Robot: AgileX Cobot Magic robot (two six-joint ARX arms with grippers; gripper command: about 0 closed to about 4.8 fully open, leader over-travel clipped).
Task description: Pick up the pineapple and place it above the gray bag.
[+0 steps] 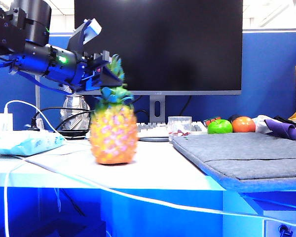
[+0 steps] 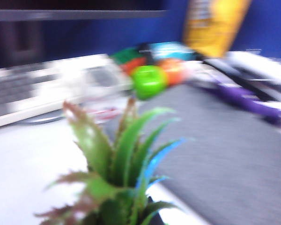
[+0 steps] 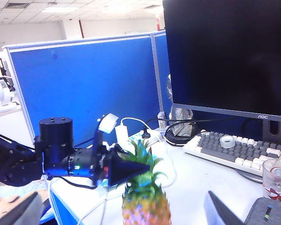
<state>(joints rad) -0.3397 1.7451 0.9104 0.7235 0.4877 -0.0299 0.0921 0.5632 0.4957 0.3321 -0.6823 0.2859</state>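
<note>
The pineapple [image 1: 113,136] is being lifted off the white table, left of the gray bag [image 1: 246,153], and is slightly blurred. My left gripper [image 1: 108,74] reaches in from the left at the height of the spiky green crown. In the right wrist view its black fingers [image 3: 131,168] converge to a point on the leaves, shut on the crown. The left wrist view shows the crown [image 2: 122,159] rising close to the camera, with the gray bag [image 2: 234,159] beyond it. My right gripper [image 3: 122,194] hangs open, back from the pineapple [image 3: 145,206], and holds nothing.
A green apple [image 1: 219,127], an orange fruit [image 1: 243,124] and a purple cloth [image 1: 286,131] lie behind the bag. A keyboard [image 3: 239,152], a glass cup [image 1: 179,126] and the monitor [image 1: 158,44] stand at the back. A light blue packet [image 1: 24,142] and a white cable [image 1: 138,197] lie at the left.
</note>
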